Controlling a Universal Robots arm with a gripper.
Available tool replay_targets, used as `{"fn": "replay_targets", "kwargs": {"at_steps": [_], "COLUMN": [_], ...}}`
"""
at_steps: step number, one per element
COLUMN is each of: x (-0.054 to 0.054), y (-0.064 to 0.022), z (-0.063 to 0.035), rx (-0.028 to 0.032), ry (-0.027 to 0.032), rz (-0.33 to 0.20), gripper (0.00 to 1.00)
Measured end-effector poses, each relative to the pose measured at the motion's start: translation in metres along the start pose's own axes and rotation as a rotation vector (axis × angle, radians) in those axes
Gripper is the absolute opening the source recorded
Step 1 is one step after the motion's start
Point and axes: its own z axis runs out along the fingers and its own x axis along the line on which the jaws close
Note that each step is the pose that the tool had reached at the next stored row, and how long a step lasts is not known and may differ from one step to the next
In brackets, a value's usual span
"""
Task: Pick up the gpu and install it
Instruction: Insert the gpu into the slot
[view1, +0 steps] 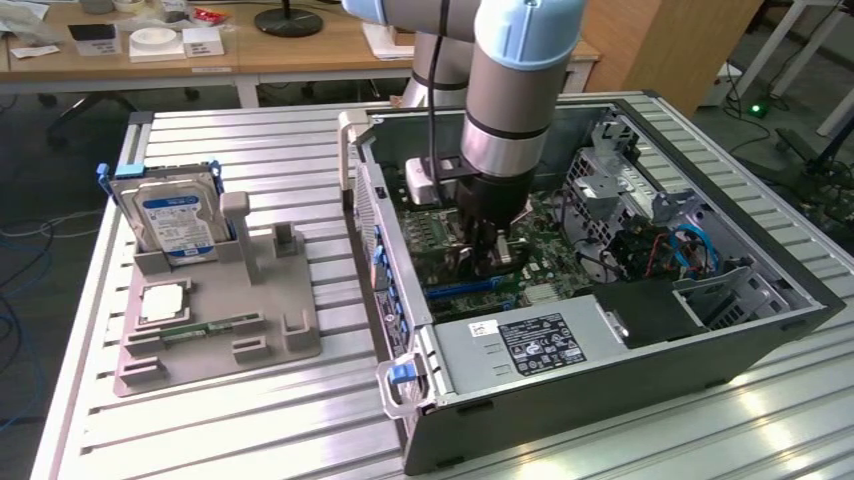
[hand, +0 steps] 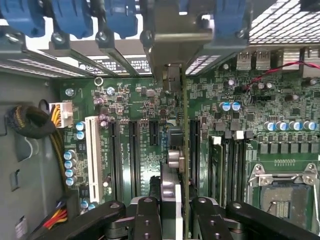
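fingers (hand: 148, 220): clamped on gpu (hand: 184, 120) | gpu: edge-on above motherboard (hand: 130, 100) slots, bracket toward case (view1: 601, 400) rear wall | why: likely aligned for seating

Arm (view1: 514, 90): silver-grey tube, pale blue joint cap, black wrist. White box (view1: 424, 182) at the wrist's nine o'clock, black cable (view1: 431, 100) attached. Pincer (hand: 176, 200): black links, round pivot screws.

The gpu (hand: 176, 159) stands, seemingly, on motherboard (hand: 135, 100).

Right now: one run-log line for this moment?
fingers: shut on gpu | gpu: edge-on over motherboard slots, inside case | seated: cannot tell
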Motion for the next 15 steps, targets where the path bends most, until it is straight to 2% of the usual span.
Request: {"fn": "replay_targets", "kwargs": {"at_steps": [10, 15], "x": [-0.0021, -0.0021], "y": [0.0034, 0.0035], "z": [0.0069, 0.0073], "rx": [-0.0002, -0.0003], "ry": [-0.0001, 0.0001], "rz": [0.0, 0.001], "gripper": [0.28, 0.28]}}
